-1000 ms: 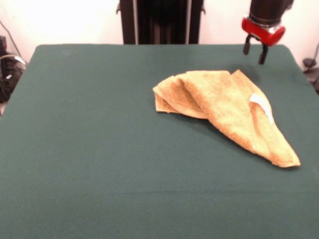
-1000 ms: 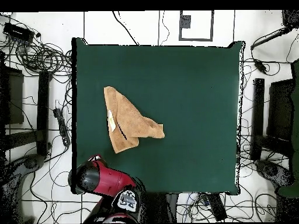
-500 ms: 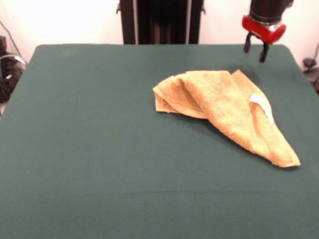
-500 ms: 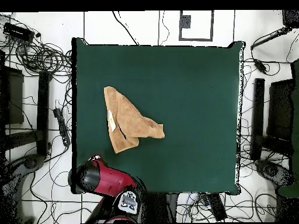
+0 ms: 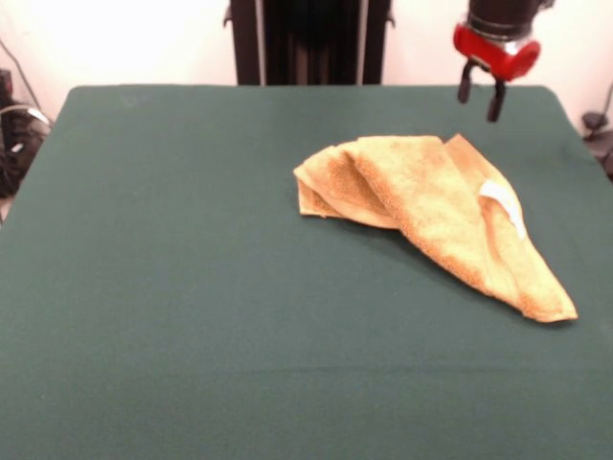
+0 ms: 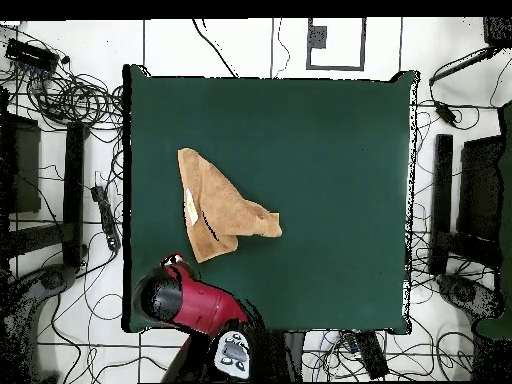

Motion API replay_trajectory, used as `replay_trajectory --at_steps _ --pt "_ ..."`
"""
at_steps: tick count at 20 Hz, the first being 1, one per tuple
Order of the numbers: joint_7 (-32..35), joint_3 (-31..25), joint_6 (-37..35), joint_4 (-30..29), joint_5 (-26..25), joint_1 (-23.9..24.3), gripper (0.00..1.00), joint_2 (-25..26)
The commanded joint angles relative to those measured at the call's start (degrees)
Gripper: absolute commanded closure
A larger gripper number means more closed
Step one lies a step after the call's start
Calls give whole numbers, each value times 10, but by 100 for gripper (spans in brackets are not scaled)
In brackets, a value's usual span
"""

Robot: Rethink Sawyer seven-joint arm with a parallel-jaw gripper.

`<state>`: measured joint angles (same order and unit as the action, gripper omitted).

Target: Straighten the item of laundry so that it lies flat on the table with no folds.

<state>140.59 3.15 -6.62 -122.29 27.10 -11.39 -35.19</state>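
Orange-tan terry, the towel (image 5: pixel 436 216) lies bunched on the dark green worktop (image 5: pixel 192 287), toward the right side in your front view and nearer the far edge than the near one. You can see why it counts as unstraightened: layers are folded over one another, with one lobe pushed out to the left and a long tapering corner running down toward the right front. The small white tag (image 5: pixel 502 203) sits on top of the right-hand fold, so that flap is turned over onto the rest.

Your hand (image 5: pixel 480 96) hangs in the air above the far right of the worktop, just beyond the towel's far edge and clear of the cloth. It points straight down from its red collar, its two dark fingers (image 5: pixel 495 102) spread apart with a plain gap between them and nothing held. In the overhead view the arm's red housing (image 6: pixel 180 298) stands over the worktop's edge beside the towel's nearest corner, which suggests you are lining up for a grasp on that far edge.
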Motion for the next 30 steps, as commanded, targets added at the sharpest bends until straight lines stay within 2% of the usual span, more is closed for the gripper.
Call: replay_trajectory --at_steps 1,5,8,11,14,20,22,25,28,29,30 --pt "70 1 5 78 15 31 0 12" --pt "74 -22 34 78 9 53 0 38" --pt "174 -103 67 31 66 67 0 74" --pt "222 -132 90 35 105 60 0 118" --pt "219 -137 120 58 113 58 0 159" --pt "257 -199 130 71 148 93 0 219" --pt "258 -197 128 75 153 88 0 224" --pt "231 -193 139 90 128 94 0 241" --pt "203 -171 146 110 117 78 0 256" --pt "190 -151 142 117 122 59 100 255" --pt "189 -144 141 119 127 51 100 255"
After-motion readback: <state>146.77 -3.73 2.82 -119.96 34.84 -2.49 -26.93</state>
